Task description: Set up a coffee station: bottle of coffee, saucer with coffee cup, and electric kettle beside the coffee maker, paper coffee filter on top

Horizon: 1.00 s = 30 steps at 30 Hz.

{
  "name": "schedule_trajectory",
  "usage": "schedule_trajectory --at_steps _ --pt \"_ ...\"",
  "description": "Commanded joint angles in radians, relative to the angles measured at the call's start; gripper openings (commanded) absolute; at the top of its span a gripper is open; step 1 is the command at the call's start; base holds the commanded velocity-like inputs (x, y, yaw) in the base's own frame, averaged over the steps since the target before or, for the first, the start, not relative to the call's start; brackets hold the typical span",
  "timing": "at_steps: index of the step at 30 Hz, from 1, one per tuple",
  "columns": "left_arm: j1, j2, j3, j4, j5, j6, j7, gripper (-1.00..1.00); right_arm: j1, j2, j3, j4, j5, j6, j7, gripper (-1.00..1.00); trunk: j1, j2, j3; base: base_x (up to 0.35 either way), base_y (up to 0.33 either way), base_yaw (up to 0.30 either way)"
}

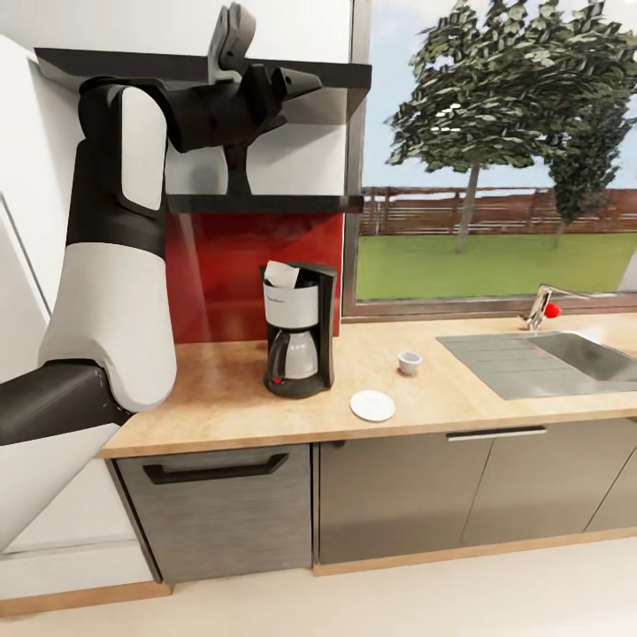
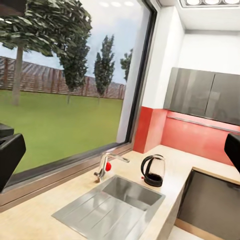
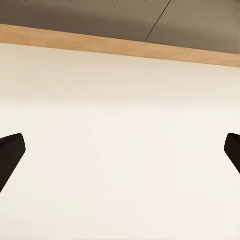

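Note:
The coffee maker (image 1: 299,332) stands on the kitchen countertop (image 1: 221,398) against the red backsplash, with the white paper coffee filter (image 1: 281,274) sticking out of its top. To its right are the coffee cup (image 1: 409,362) and, nearer the front edge, the saucer (image 1: 372,405), a little apart from each other. The dark bottle of coffee (image 1: 237,172) stands on the kitchen shelf (image 1: 301,204), its top hidden behind my raised left arm. My left gripper (image 1: 305,86) is open above it, pointing toward the window. The electric kettle (image 2: 152,170) sits past the sink. My right gripper (image 3: 120,150) hangs open over the floor.
An inset steel sink (image 1: 540,358) with a faucet (image 1: 541,310) takes up the counter's right part. A second dark shelf slab (image 1: 345,71) runs just above my left gripper. A large window (image 1: 495,150) is behind the sink. Dark cabinet fronts (image 1: 398,495) are below the counter.

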Motion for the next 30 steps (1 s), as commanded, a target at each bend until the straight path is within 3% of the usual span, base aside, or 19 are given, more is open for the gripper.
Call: schedule_trajectory --at_steps 1,15,19,21,22,24,25,26,30 --pt "-0.001 -0.001 0.004 0.000 -0.005 0.005 -0.006 1.00 -0.001 0.000 0.000 0.000 0.010 -0.001 -0.005 1.00 -0.004 0.006 0.002 0.000 0.000 0.000" --pt "0.000 -0.001 0.005 0.000 -0.005 0.005 -0.006 1.00 0.000 0.000 0.000 0.002 0.010 -0.001 -0.005 1.00 -0.058 0.104 0.046 0.000 0.000 0.000" --pt "-0.001 -0.001 0.003 0.001 -0.006 0.005 -0.006 1.00 0.003 -0.001 0.000 0.017 0.013 -0.002 -0.005 1.00 -0.058 0.104 0.046 0.000 0.000 0.000" --pt "-0.001 -0.001 -0.018 0.001 -0.007 0.004 -0.006 1.00 0.003 -0.001 0.001 0.040 0.016 -0.013 -0.005 1.00 -0.058 0.104 0.046 0.000 0.000 0.000" --pt "-0.001 -0.001 -0.045 0.001 -0.008 0.004 -0.001 1.00 0.004 -0.001 0.001 0.060 0.020 -0.039 -0.005 1.00 -0.058 0.104 0.046 0.000 0.000 0.000" --pt "-0.001 -0.001 -0.106 0.001 -0.009 0.004 0.063 1.00 0.004 -0.001 0.000 0.118 0.029 -0.134 -0.006 1.00 -0.058 0.104 0.046 0.000 0.000 0.000" --pt "-0.001 -0.001 -0.117 0.001 -0.009 0.004 0.088 1.00 0.004 -0.001 0.000 0.134 0.031 -0.159 -0.006 1.00 -0.058 0.104 0.046 0.000 0.000 0.000" --pt "-0.001 -0.001 -0.141 0.003 -0.010 0.004 0.183 1.00 0.004 -0.001 0.000 0.178 0.037 -0.221 -0.007 1.00 -0.058 0.104 0.046 0.000 0.000 0.000" --pt "-0.001 -0.001 -0.163 0.032 -0.009 0.003 0.387 1.00 0.004 -0.004 0.000 0.220 0.050 -0.282 -0.009 1.00 -0.058 0.104 0.046 0.000 0.000 0.000"
